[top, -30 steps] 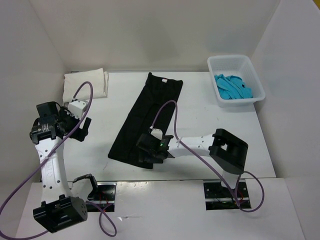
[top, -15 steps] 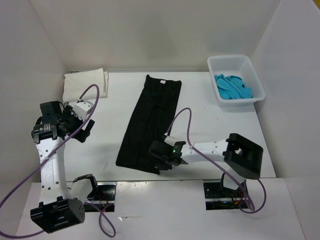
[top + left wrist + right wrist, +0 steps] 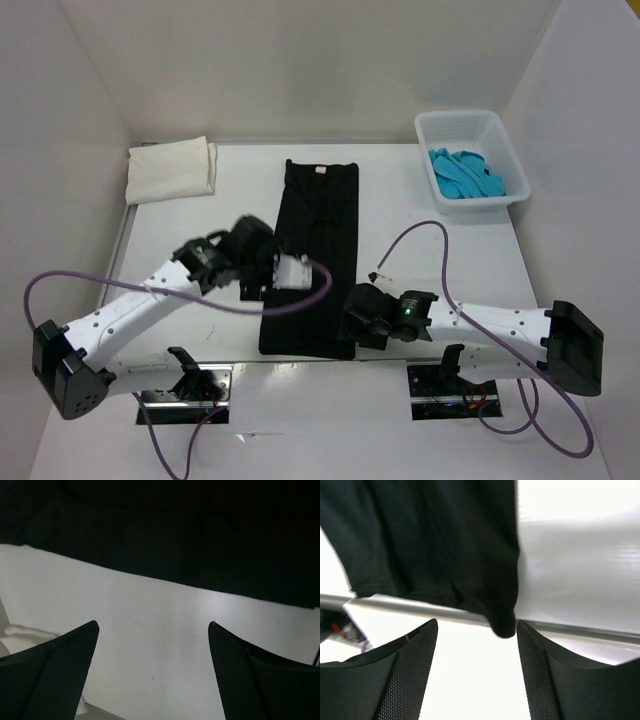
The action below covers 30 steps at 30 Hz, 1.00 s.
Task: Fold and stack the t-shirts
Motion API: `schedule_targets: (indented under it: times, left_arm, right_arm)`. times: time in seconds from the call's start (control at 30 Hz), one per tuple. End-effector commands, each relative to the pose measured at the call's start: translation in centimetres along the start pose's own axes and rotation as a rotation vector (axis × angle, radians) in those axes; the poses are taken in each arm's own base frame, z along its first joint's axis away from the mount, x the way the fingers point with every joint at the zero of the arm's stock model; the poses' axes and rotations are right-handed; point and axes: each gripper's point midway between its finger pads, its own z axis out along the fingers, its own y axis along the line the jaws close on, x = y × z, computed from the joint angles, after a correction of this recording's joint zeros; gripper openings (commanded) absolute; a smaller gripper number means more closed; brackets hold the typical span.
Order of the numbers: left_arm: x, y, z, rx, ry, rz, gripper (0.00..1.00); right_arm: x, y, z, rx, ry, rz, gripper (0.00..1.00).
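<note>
Since the frame one second earlier, the long black cotton t-shirt (image 3: 315, 255), folded lengthwise into a strip, has been swung from a slanted lie to one running nearly straight away from the arm bases. The left arm has been brought in from the left wall to the strip's left edge, and the right arm has been shifted to the right.

The black t-shirt is laid flat on the white table (image 3: 440, 250), its collar label at the far end and its near hem at the table's front edge. In the right wrist view, its near right corner (image 3: 502, 622) is seen hanging just over that edge.

The left gripper (image 3: 285, 270) is blurred in the top view. In its wrist view it (image 3: 153, 627) is seen spread wide over bare table, with nothing held and the shirt's edge (image 3: 200, 530) just beyond the fingertips.

The right gripper (image 3: 355, 318) is placed at the shirt's near right corner. Its fingers (image 3: 476, 625) are spread wide with the hanging corner between them, close to one finger, and the cloth is not pinched.

A folded white garment (image 3: 170, 170) is seen at the far left corner. A white plastic basket (image 3: 500, 135) with crumpled blue fabric (image 3: 465, 175) inside is seen at the far right.
</note>
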Motion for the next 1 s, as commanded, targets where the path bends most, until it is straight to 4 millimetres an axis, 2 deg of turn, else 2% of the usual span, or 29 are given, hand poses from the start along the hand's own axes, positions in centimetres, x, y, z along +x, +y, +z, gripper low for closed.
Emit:
schedule_targets:
  times: [0.0,0.03,0.07,0.1,0.13,0.17,0.2,0.23,0.3,0.4,0.43,0.47,0.5,0.6,0.63,0.73,0.8,0.83,0.87,0.97]
  left_arm:
    - [4.3,-3.9,1.9,0.010,0.181,0.313,0.96]
    - [4.5,-4.8,2.3,0.020,0.199,0.478,0.96]
    - [5.8,-6.2,2.8,0.028,0.189,0.548,0.96]
    - [5.8,-7.2,2.8,0.051,0.154,0.614,0.96]
    - [4.8,-8.0,2.3,0.058,0.049,0.727,0.98]
    - [4.5,-9.1,2.3,0.074,-0.008,0.783,0.99]
    - [4.9,-10.6,2.7,0.107,-0.048,0.833,0.99]
    - [3.9,-11.6,2.3,0.103,-0.138,0.925,0.99]
    - [4.5,-13.2,2.6,0.150,-0.170,0.984,0.99]
    - [4.1,-15.2,3.3,0.256,-0.235,1.013,0.99]
    - [4.5,-16.7,3.9,0.358,-0.252,1.020,0.99]
    - [4.3,-17.0,4.0,0.400,-0.260,1.034,0.99]
    - [5.3,-18.4,4.7,0.500,-0.239,1.041,0.99]
    - [6.5,-19.8,6.0,0.591,-0.227,1.112,0.98]
    - [6.0,-19.7,6.4,0.563,-0.245,1.128,0.96]
    - [6.1,-19.9,6.8,0.570,-0.255,1.168,0.94]
    - [6.3,-20.0,7.1,0.595,-0.244,1.163,0.90]
    - [6.5,-20.1,7.2,0.607,-0.239,1.160,0.81]
    - [6.1,-20.1,7.3,0.612,-0.249,1.165,0.77]
    - [6.0,-20.2,8.0,0.670,-0.231,1.170,0.75]
  right_arm:
    - [-0.3,-0.5,-1.3,-0.006,-0.009,0.006,0.70]
    - [-0.6,-0.2,-1.6,-0.014,-0.023,0.008,0.70]
    - [-0.7,0.0,-1.8,-0.023,-0.025,0.018,0.70]
    - [-0.8,0.2,-2.0,-0.037,-0.028,0.021,0.71]
    - [-0.9,0.7,-2.3,-0.060,-0.032,0.033,0.71]
    - [-1.0,0.2,-2.0,-0.046,-0.034,0.040,0.71]
    - [-0.9,0.0,-1.8,-0.046,-0.034,0.040,0.71]
    - [-0.9,0.0,-1.8,-0.046,-0.034,0.040,0.71]
    - [-1.1,-0.1,-1.6,-0.045,-0.039,0.049,0.71]
    - [-0.8,-0.2,-1.2,-0.052,-0.016,0.068,0.71]
    - [-0.7,-0.7,-1.0,-0.042,-0.013,0.066,0.71]
    - [-0.7,-0.6,-0.8,-0.042,-0.013,0.066,0.71]
    - [-0.9,-0.6,-0.8,-0.039,-0.018,0.076,0.71]
    - [-0.6,-1.0,-0.6,-0.031,-0.007,0.074,0.71]
    - [-0.9,-1.0,-0.6,-0.029,-0.010,0.082,0.71]
    - [-0.7,-1.1,-0.5,-0.047,-0.005,0.093,0.71]
    - [-0.5,-0.8,-0.4,-0.063,0.001,0.095,0.71]
    - [-0.5,-0.8,-0.4,-0.063,0.001,0.095,0.71]
    - [-0.2,-1.4,-0.1,-0.044,0.015,0.092,0.71]
    - [0.0,-1.9,0.3,-0.014,0.021,0.089,0.71]
